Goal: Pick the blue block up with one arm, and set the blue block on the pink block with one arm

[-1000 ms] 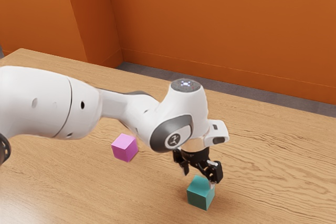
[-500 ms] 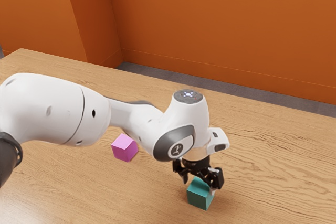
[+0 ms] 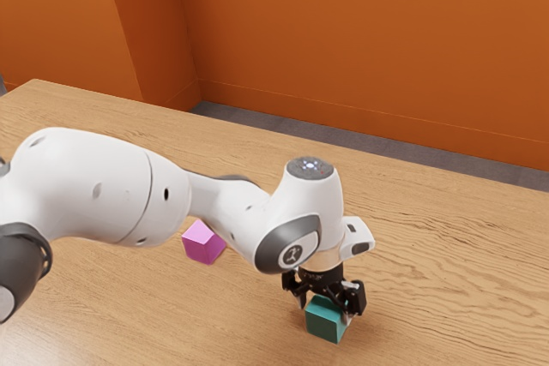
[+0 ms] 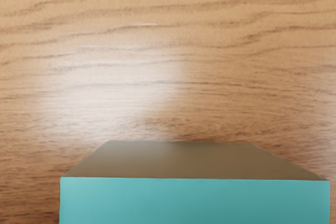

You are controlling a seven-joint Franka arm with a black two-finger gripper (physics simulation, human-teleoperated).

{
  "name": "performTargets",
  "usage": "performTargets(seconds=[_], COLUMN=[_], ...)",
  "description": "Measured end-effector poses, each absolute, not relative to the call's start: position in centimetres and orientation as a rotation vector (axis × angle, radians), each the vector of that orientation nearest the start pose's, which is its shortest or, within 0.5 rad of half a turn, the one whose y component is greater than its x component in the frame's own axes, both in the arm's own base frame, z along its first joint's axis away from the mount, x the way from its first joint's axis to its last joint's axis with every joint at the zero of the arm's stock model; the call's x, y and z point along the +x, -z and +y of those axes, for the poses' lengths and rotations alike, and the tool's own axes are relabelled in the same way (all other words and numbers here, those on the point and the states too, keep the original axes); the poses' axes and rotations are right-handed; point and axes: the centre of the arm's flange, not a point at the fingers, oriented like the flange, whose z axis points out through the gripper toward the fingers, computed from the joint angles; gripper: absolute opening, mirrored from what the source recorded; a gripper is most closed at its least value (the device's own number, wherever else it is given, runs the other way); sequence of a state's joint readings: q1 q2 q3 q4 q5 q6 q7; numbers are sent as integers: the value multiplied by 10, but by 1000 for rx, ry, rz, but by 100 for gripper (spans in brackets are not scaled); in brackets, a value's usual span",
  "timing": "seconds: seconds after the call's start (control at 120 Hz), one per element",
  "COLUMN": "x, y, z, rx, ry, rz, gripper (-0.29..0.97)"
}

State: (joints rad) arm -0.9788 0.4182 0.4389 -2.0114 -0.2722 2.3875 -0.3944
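**Wooden table, orange room: gripper parked over the block, grab not made yet**

The wood-grain table (image 3: 446, 237) carries everything here. Nearest its front edge sits the blue block (image 3: 326, 321), which honestly renders more teal than blue, flat on the wood. The gripper (image 3: 327, 295) is right on top of it, black fingers spread apart and straddling the block's upper part, one on each side. I don't see them pinching it, so I'd call it open, not clamped.

Handling-wise, my guess is it's a small rigid cube, light, with flat smooth faces. That means nothing to crush, but it could slip if caught on a corner. Best bet is to squeeze two opposite side faces, around mid-height, fingers square to them.

Further in from the front edge, off toward the exterior view's left, is the pink block (image 3: 202, 242), well apart from the blue one and half tucked behind the white arm (image 3: 103, 186). Past the table's far edge are a grey floor strip (image 3: 386, 145) and the orange wall (image 3: 360, 32).

The exterior view gives you the fingers and the pink target. The wrist view gives the blue block's (image 4: 194, 200) top face close under the hand, squared up against the grain.
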Motion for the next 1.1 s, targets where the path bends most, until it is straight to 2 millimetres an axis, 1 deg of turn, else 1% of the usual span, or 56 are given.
performTargets(seconds=[0.25,0.3,0.4,0.458,0.683,0.75,0.867,0.917,0.967,1.017,1.1], x=[510,510,510,510,511,511,514,518,524,531,546], y=[-259,-259,-259,-258,-259,-262,-269,-277,-289,-303,-330], z=[-322,-323,-323,-323,-323,-322,-319,-313,-302,-288,-255], rx=[-3156,-3156,-3156,-3155,-3148,-3149,-3152,-3156,-3151,-3140,-3105], ry=[0,0,-1,0,6,12,22,32,53,80,137], rz=[-41,-43,-46,-48,-65,-72,-92,-112,-128,-139,-131], gripper=[65,59,43,38,33,31,32,31,31,30,30])
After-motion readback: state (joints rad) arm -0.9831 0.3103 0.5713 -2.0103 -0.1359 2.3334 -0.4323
